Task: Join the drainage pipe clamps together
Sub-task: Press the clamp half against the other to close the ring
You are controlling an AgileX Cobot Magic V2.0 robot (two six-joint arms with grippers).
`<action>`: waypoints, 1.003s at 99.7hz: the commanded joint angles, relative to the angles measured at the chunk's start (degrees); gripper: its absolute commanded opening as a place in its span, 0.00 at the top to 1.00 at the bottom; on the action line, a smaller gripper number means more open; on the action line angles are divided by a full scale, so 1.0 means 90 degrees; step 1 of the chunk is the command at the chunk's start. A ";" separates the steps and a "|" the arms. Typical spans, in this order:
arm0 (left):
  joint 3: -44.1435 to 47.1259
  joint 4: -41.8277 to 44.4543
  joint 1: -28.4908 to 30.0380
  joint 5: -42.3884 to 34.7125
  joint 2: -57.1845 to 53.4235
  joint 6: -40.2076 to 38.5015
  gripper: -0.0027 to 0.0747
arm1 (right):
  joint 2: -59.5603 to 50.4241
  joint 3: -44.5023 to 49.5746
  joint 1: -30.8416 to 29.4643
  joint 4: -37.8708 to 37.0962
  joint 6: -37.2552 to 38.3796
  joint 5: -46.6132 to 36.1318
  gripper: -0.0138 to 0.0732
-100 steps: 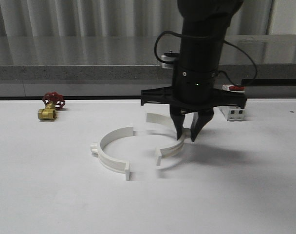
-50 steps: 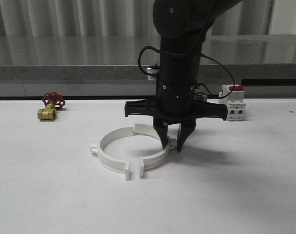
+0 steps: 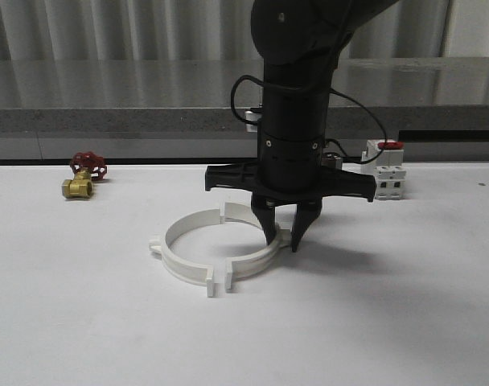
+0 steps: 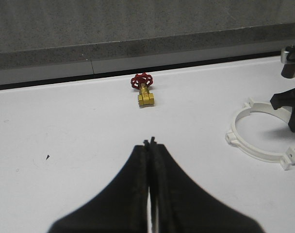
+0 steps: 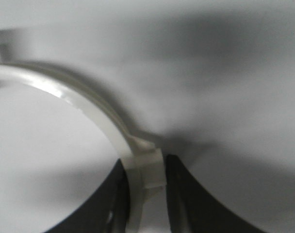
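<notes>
Here, two white clamps near the middle of the front view, lying flat on the white bench [image 3: 84, 322]. Left clamp [image 3: 178, 256] curving from a small tab at its far left round to a flange at the lower centre; right clamp [image 3: 256, 259] facing it, flanges just beside each other at front and back, a thin gap still showing at the front pair, so nearly one ring. Cannot tell whether the back flanges touch.

Right gripper [image 3: 282, 239] pointing straight down over the right clamp, fingers either side of the band near its outer tab. Seen close in the right wrist view: right clamp [image 5: 84, 104] blurred, arcing from upper left down to the bottom centre, its tab pinched between two dark fingers [image 5: 179, 194], the gripper [image 5: 144, 194] closed on it. Also caught at the right edge of the left wrist view, right gripper [image 4: 294, 109] above the ring, left clamp [image 4: 256, 145] nearest.

Left gripper [image 4: 150, 143] at the bottom centre of its wrist view, fingers pressed together, holding nothing, over bare bench.

Further out: brass valve [image 3: 84, 177] with a red handwheel at the left of the front view, near the bench's back edge, well apart from the ring; same valve [image 4: 144, 90] upper centre in the left wrist view. White breaker [image 3: 386, 178] with a red top at right, behind the gripper. Grey ledge and pale wall along the back.
</notes>
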 commanded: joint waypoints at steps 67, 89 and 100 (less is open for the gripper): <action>-0.0166 -0.0067 0.0021 -0.0466 0.0051 0.0007 0.99 | -0.0239 -0.0175 0.0099 0.0127 -0.0112 -0.0104 0.35; -0.0166 -0.0067 0.0021 -0.0466 0.0051 0.0007 0.99 | -0.0245 -0.0406 0.0099 -0.0174 -0.0493 0.0327 0.35; -0.0166 -0.0067 0.0021 -0.0466 0.0051 0.0007 0.99 | -0.0245 -0.0699 0.0099 -0.0345 -0.0618 0.0751 0.35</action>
